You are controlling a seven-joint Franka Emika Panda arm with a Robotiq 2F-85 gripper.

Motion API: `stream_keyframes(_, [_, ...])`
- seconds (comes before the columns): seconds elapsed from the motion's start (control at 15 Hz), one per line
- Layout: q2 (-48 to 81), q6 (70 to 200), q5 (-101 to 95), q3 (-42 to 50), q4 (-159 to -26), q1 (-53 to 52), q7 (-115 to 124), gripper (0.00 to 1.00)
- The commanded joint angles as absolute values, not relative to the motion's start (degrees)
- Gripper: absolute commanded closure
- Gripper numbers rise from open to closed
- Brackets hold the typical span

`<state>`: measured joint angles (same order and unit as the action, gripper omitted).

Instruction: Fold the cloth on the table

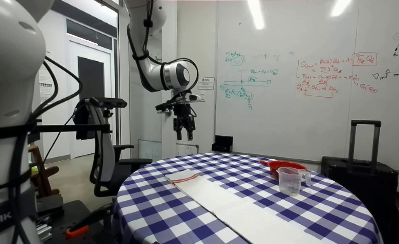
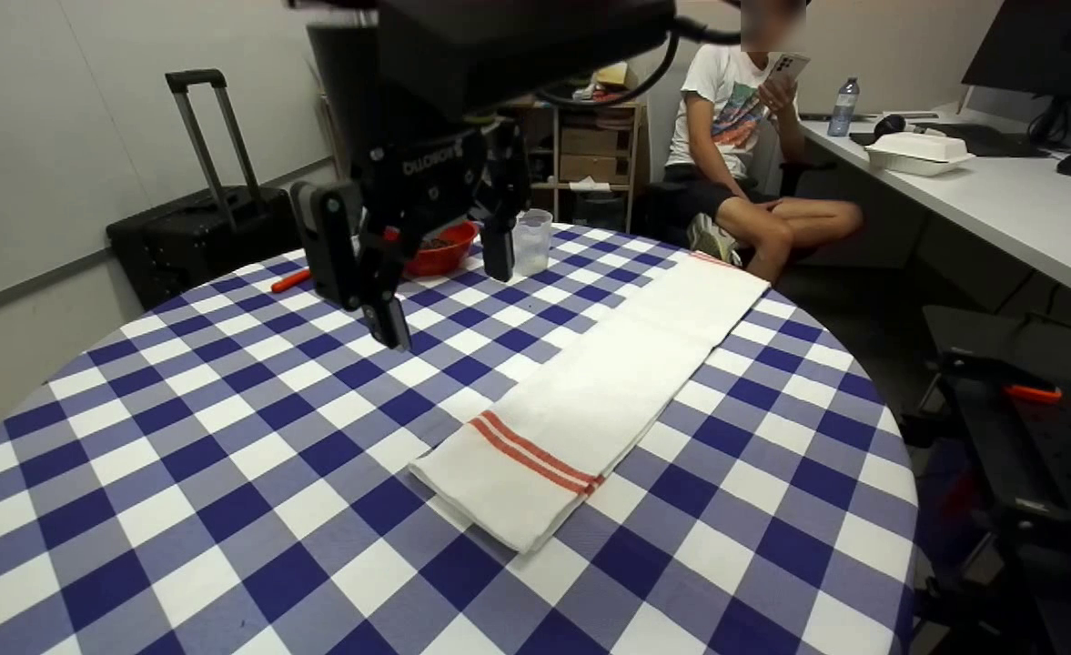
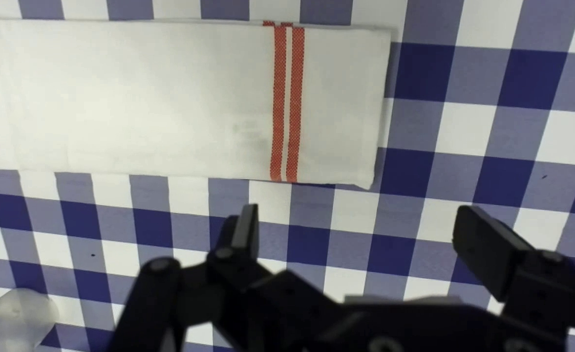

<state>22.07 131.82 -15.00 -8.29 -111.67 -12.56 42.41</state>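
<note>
The cloth is a long narrow white strip with two red stripes near its end. It lies flat on the table in both exterior views [image 1: 219, 200] [image 2: 608, 373], its side edge showing stacked layers. In the wrist view the cloth [image 3: 145, 98] runs across the top, its striped end near the middle. The round table [image 1: 158, 203] has a blue-and-white checked cover, also in the wrist view [image 3: 463, 127]. My gripper [image 1: 184, 136] is open and empty above the table, apart from the cloth. In the wrist view its fingers [image 3: 355, 215] are spread below the cloth's striped end.
A red bowl with a handle [image 1: 287, 165] and a clear measuring cup [image 1: 289, 183] stand on the table beside the cloth. The cup partly shows in the wrist view [image 3: 16, 318]. A black suitcase [image 1: 358, 176] and an office chair [image 1: 104, 152] stand by the table. A person [image 2: 740, 118] sits beyond it.
</note>
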Motion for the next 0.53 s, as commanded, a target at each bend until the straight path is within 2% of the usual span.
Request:
stream_keyframes(0.0, [29.4, 131.7, -15.3, -4.8, -104.3, -15.9, 43.1, 0.0])
stream_keyframes(0.47, [39.1, 130.3, -15.5, -0.9, -96.8, -20.4, 43.5, 0.0])
